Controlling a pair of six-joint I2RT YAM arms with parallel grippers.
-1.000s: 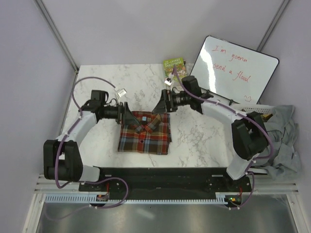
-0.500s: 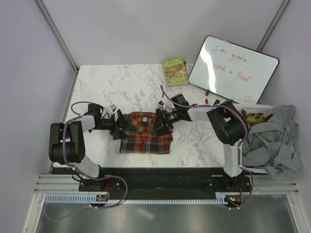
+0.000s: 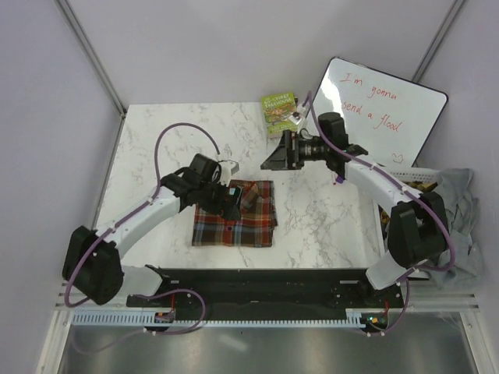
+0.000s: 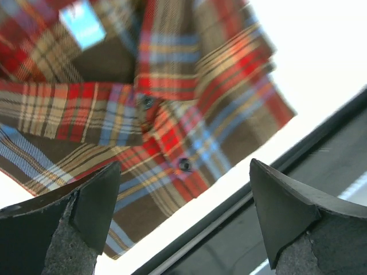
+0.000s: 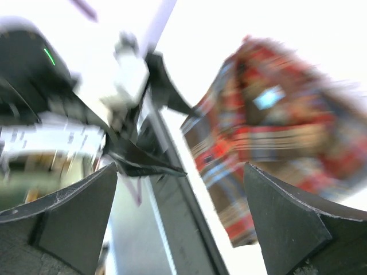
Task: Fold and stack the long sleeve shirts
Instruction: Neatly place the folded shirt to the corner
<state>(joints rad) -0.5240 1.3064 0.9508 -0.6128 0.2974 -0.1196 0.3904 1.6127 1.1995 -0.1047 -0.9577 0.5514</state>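
The plaid shirt (image 3: 249, 222) lies folded on the tabletop (image 3: 171, 140) — one done. Left hand (image 3: 231, 204) and right hand (image 3: 273, 159) gape empty; grey clothes (image 3: 461, 210) wait.

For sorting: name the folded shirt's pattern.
Shirt: red-orange, brown and blue plaid; clearest in left wrist view.

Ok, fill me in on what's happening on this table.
Two robot arms are working on a laundry job. One plaid shirt lies folded into a neat rectangle, collar up, on the marble table. The left gripper hovers open over the shirt's collar end and holds nothing. The right gripper is also open and empty, off the shirt on the far side, near a green book. A heap of grey clothes sits at the right edge.
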